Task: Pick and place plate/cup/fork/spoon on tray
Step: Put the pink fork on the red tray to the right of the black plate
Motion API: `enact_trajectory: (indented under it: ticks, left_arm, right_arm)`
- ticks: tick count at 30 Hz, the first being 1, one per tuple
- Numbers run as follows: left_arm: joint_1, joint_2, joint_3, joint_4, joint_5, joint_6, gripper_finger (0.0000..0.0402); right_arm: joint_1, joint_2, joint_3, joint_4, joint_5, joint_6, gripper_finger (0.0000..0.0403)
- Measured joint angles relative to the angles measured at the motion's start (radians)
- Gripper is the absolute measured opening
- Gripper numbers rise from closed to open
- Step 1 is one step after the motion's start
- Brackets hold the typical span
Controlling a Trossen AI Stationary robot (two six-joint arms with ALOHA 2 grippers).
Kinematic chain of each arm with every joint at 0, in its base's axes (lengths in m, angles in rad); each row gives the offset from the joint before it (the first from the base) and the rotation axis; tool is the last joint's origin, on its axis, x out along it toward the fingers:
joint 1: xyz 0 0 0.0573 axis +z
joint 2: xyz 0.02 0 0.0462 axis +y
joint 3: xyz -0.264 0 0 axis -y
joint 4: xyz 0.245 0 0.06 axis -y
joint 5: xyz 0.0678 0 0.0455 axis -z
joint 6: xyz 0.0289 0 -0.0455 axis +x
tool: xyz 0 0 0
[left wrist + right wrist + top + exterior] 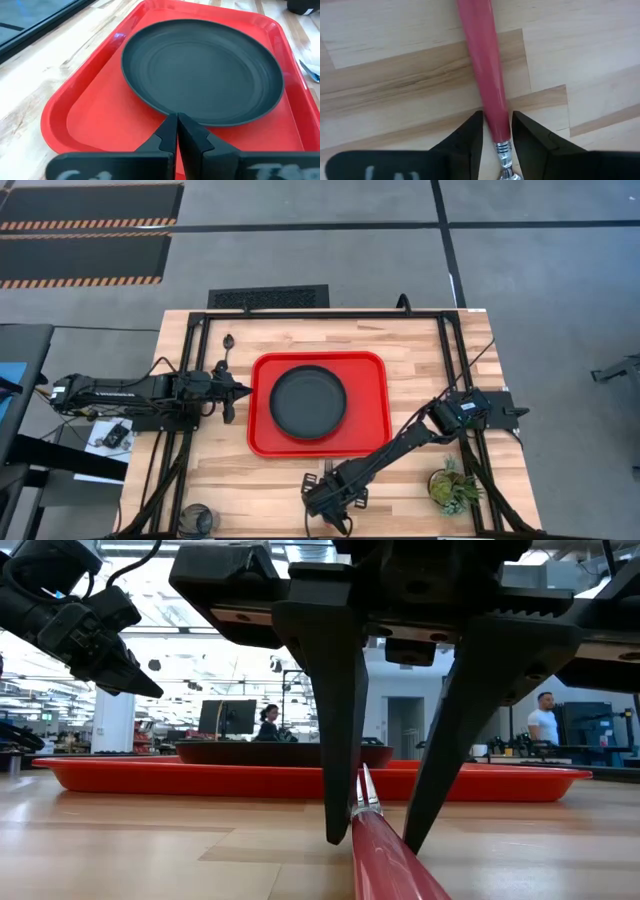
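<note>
Items on the table: 1 red tray [262, 442], 1 dark plate [308, 402], 1 red-handled fork [487, 85], 1 dark spoon [228, 345], 1 dark cup [197, 518], 1 small potted plant [452, 487]; 2 robot arms.

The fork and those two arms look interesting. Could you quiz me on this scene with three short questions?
1. True or false: the plate already lies on the red tray.
2. Which gripper straddles the fork? A) left B) right
3. Fill in: the left gripper hangs beside the tray with its jaws ____.

Key: 1 true. 2 B, the right gripper, jaws open around the red handle on the table. 3 shut.
</note>
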Motion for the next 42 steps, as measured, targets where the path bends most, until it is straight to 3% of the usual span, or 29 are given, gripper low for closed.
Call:
enact_trajectory:
  ticks: [11,18,25,30,36,42]
  left_arm:
    - [0.000,0.000,0.000,-0.005,0.001,-0.014,0.0000]
    - [0.000,0.000,0.000,-0.005,0.003,-0.014,0.0000]
    - [0.000,0.000,0.000,-0.005,0.014,-0.023,0.0000]
    - [0.000,0.000,0.000,-0.005,0.015,-0.024,0.0000]
    - [0.000,0.000,0.000,-0.005,0.015,-0.022,0.0000]
    - [0.000,0.000,0.000,-0.006,0.015,-0.023,0.0000]
  right_arm:
    - [-0.002,0.001,0.001,-0.001,-0.008,-0.020,0.0046]
    - [0.038,0.008,0.037,-0.044,0.046,-0.036,0.0045]
    - [0.084,0.007,0.161,-0.262,0.208,-0.034,0.0040]
    - [0.090,0.004,0.212,-0.453,0.281,0.053,0.0036]
    - [0.055,0.006,0.174,-0.629,0.358,0.084,0.0021]
    - [0.017,-0.100,0.027,-0.613,0.451,0.049,0.0001]
